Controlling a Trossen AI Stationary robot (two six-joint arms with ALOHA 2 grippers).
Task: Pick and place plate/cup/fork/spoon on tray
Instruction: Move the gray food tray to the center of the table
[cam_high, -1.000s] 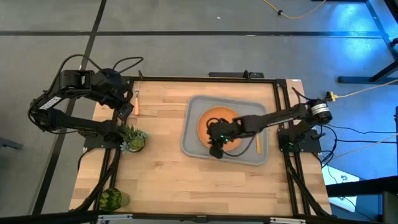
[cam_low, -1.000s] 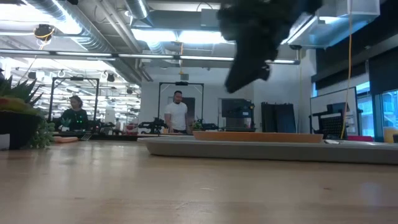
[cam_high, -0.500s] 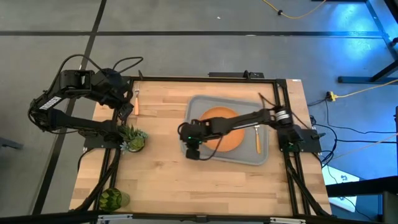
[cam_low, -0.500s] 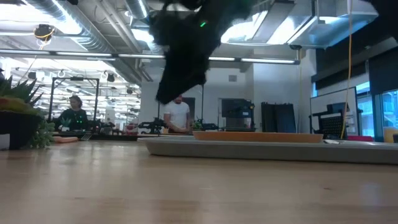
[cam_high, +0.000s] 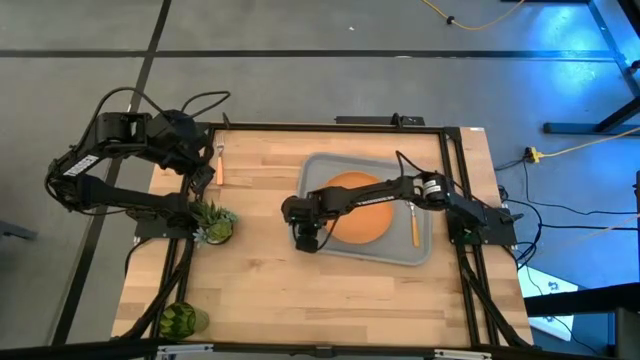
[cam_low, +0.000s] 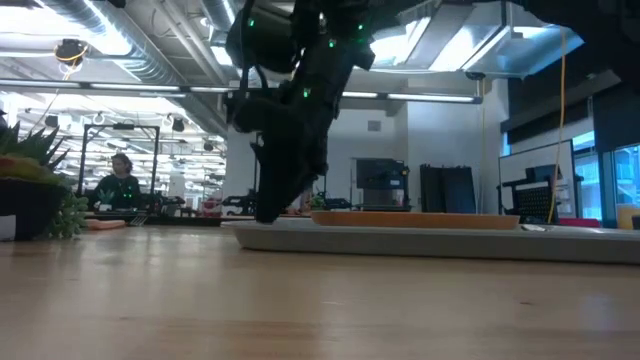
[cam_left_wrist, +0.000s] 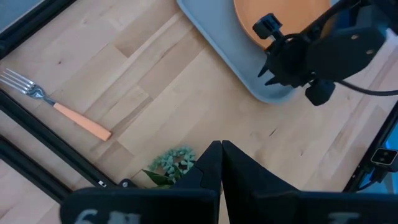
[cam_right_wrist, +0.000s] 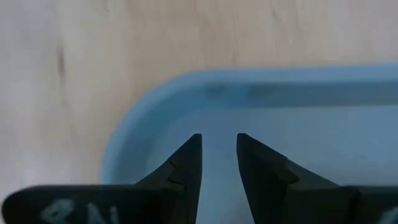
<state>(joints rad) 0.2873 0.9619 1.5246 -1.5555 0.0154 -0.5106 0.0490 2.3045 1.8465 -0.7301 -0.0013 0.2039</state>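
The orange plate (cam_high: 357, 207) lies on the grey tray (cam_high: 312, 170), and the spoon (cam_high: 416, 226) lies in the tray near its right rim. The fork (cam_high: 220, 166) lies on the table at the far left; it also shows in the left wrist view (cam_left_wrist: 57, 106). The green cup (cam_high: 181, 320) stands at the near left corner. My right gripper (cam_right_wrist: 218, 144) hangs narrowly open and empty over the tray's near left corner (cam_high: 303, 238), low above it in the low view (cam_low: 268, 212). My left gripper (cam_left_wrist: 221, 155) is shut and empty, raised beside the fork.
A leafy potted plant (cam_high: 213, 222) stands on the table left of the tray, between the fork and the cup. Black frame rails (cam_high: 330, 127) run round the table's edges. Bare wood lies between the plant and the tray. People show in the room beyond the table.
My right gripper has swung from above the plate's near part toward the table's left edge, to the tray's near left corner, and has then come down toward the tray. Plate, spoon, fork and cup have stayed where they were.
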